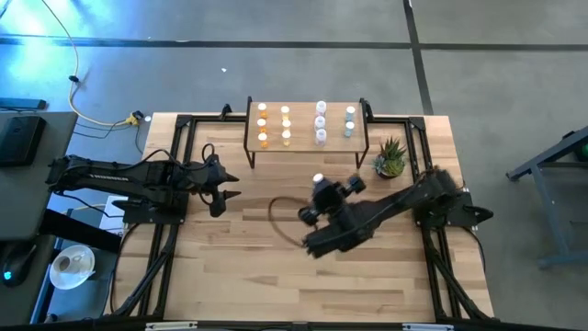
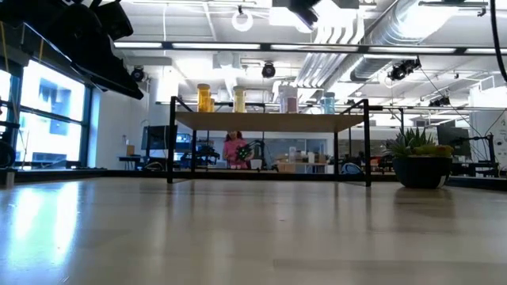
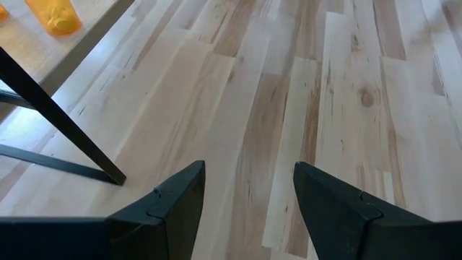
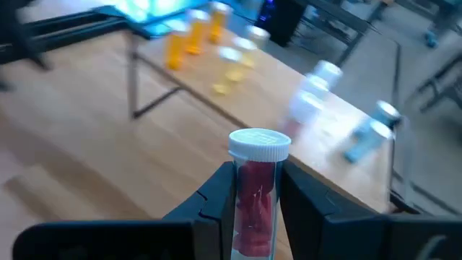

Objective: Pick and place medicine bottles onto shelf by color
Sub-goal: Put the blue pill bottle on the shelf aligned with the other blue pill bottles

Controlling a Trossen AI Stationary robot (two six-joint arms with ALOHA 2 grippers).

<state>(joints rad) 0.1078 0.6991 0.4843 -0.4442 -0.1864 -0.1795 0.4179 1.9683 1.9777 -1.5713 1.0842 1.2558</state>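
The shelf (image 1: 305,129) stands at the table's far middle. On it stand orange bottles (image 1: 274,125) at its left, a pale column (image 1: 321,122) and bluish ones (image 1: 350,121) at its right. My right gripper (image 1: 319,187) hovers in front of the shelf, shut on a white-capped bottle with reddish-pink contents (image 4: 254,202). My left gripper (image 1: 228,188) waits open at the shelf's near-left, above bare table, with the shelf's leg (image 3: 65,123) beside it. My right gripper pinches the bottle's clear body (image 4: 254,189) between its two fingers, just below the white cap (image 4: 259,144), which stands out past the fingertips. The fingers come from the table's near right, slanting toward the shelf. The bottle is lifted clear of the table.
A small green potted plant (image 1: 390,158) stands right of the shelf, close to the right arm. A dark cable loop (image 1: 278,217) sticks out from the right arm above the table's middle. Black frame rails (image 1: 175,165) run along both sides. Bare wood lies in front of the shelf.
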